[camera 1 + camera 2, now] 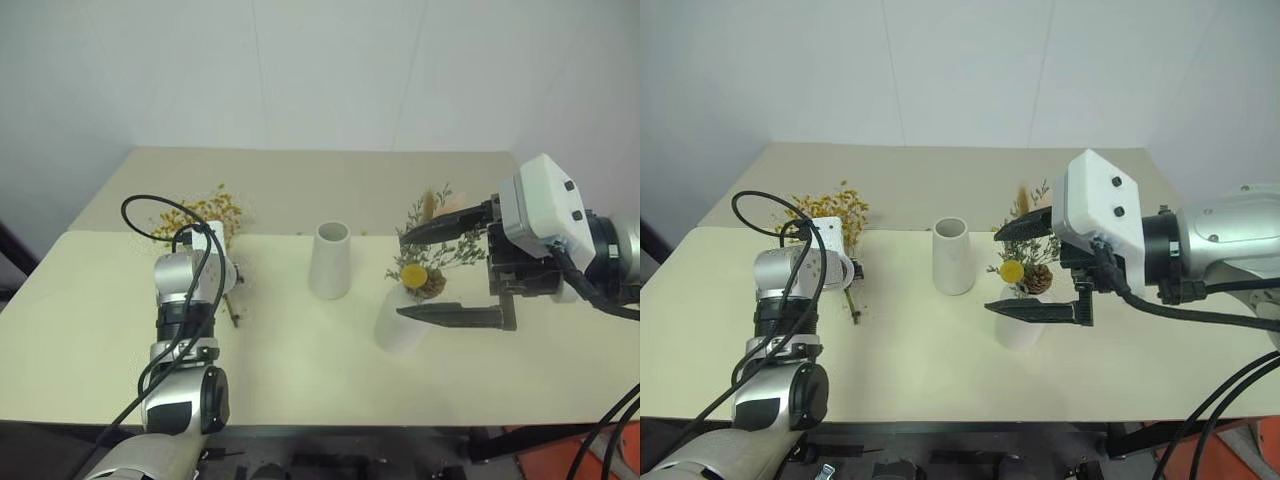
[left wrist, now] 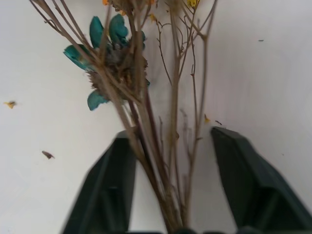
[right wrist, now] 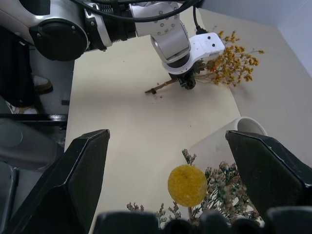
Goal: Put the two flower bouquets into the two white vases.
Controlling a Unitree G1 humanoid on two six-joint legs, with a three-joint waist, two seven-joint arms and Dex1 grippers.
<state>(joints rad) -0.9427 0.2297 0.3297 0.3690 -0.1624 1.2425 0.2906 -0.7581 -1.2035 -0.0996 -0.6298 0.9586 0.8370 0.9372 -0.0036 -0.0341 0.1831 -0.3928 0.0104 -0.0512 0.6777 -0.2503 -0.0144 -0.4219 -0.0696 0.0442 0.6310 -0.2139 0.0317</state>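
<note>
The yellow-orange bouquet (image 1: pixel 205 212) lies on the table at the left, its brown stems (image 2: pixel 146 112) running toward the table's front edge between the fingers of my left gripper (image 2: pixel 170 135). One finger touches the stems and the other stands a little apart from them. The taller white vase (image 1: pixel 330 260) stands empty at the table's middle. To its right, the shorter white vase (image 1: pixel 400 325) holds the grey-green bouquet with its yellow ball flower (image 1: pixel 413 274). My right gripper (image 1: pixel 401 275) hangs wide open around that bouquet's top, touching nothing.
The cream table (image 1: pixel 300 370) has its front edge close to me and a white wall behind. A black cable (image 1: pixel 150 205) loops above my left wrist. Small crumbs of flower (image 2: pixel 9 104) lie beside the stems.
</note>
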